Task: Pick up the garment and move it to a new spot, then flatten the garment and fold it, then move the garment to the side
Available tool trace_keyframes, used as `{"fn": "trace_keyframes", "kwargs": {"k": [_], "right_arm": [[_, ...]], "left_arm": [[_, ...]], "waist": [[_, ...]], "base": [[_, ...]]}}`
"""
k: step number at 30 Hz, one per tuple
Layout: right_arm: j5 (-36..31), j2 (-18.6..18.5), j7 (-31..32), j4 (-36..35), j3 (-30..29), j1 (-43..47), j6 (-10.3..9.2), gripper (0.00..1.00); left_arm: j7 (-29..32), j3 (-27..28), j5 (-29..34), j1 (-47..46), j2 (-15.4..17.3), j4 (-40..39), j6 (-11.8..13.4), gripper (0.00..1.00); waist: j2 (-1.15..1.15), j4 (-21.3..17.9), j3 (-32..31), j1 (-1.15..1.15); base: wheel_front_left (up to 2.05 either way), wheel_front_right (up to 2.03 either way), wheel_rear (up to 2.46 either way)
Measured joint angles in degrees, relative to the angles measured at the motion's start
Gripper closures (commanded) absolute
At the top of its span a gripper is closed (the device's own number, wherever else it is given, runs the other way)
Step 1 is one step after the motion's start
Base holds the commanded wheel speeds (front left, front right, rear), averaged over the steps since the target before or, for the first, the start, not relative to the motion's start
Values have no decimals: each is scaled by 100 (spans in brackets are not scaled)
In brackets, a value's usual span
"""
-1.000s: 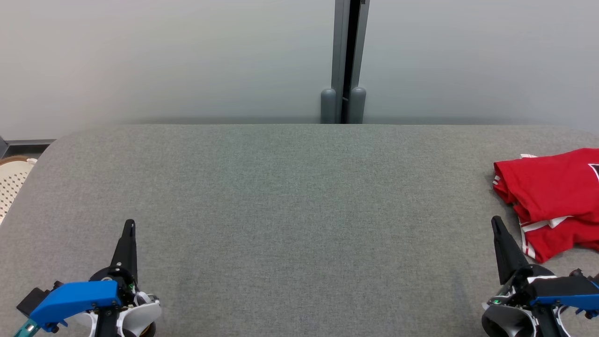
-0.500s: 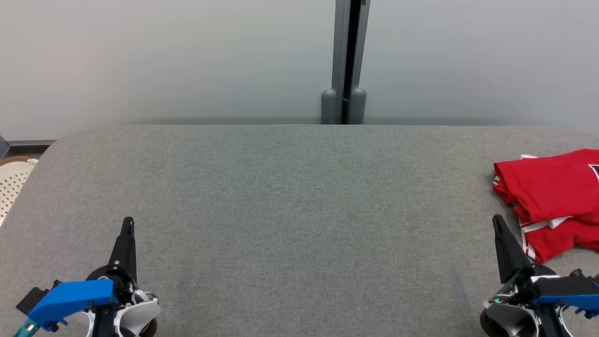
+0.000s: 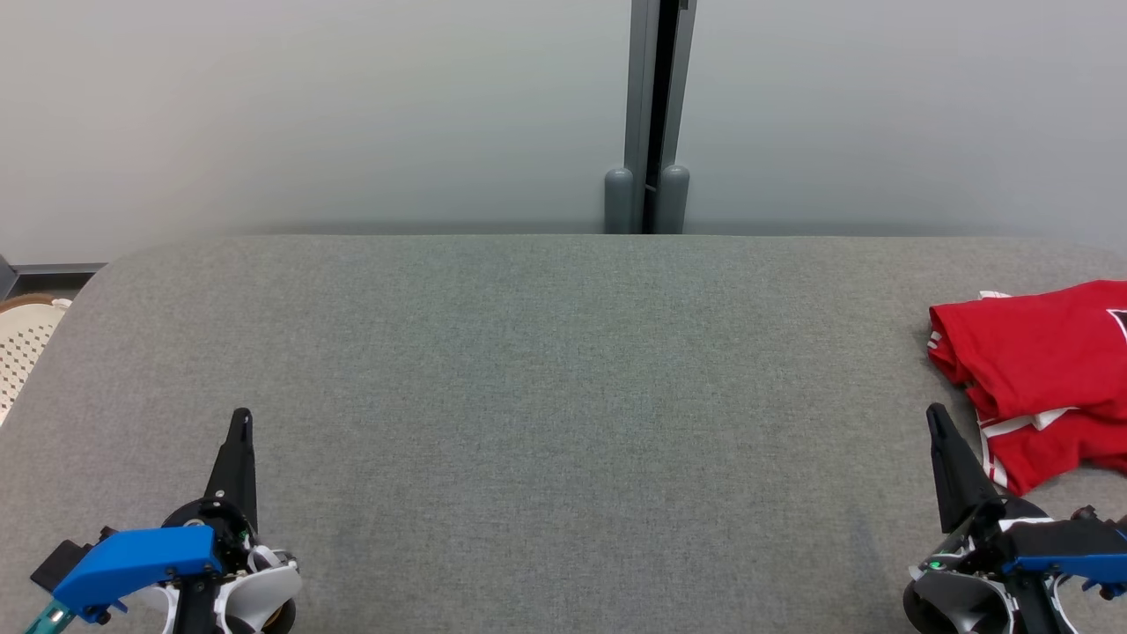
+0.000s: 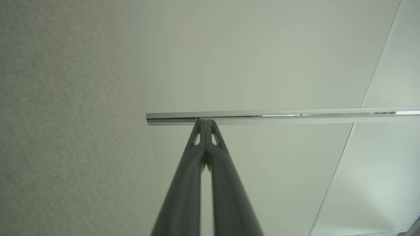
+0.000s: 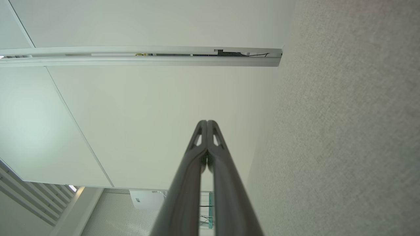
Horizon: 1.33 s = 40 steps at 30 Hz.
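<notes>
**A:** What sits nearest the robot?

**B:** Its 2 hands. The left hand (image 3: 240, 417) is at the lower left and the right hand (image 3: 933, 414) at the lower right. Both are over the near part of the grey fabric table (image 3: 563, 352), pointing away from the robot.

**A:** Open or closed?

**B:** Both are closed and hold nothing. In the left wrist view the 2 dark fingers (image 4: 190, 177) press together at the tips, and the right wrist view shows the same.

**A:** And the garment?

**B:** The red T-shirt (image 3: 1039, 361) lies bunched at the table's right side, partly cut off by the picture's edge. White trim shows along its near folds. The right hand's tip is just beside the shirt's near-left edge, not touching it. The left hand is well apart from it.

**A:** Farther back?

**B:** A cream perforated object (image 3: 22, 339) is off the table's left corner. I cannot tell what it is. Behind the far edge stands a pale panelled wall (image 3: 308, 106), split by a grey vertical post (image 3: 656, 88) with 2 rounded grey stubs at its base.
</notes>
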Motion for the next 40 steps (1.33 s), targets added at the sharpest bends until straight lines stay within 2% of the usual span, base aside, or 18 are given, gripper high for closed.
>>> {"fn": "trace_keyframes", "kwargs": {"k": [40], "right_arm": [[0,0,0,0,0,-2,0,100]], "left_arm": [[0,0,0,0,0,0,0,100]], "waist": [[0,0,0,0]], "base": [[0,0,0]]}}
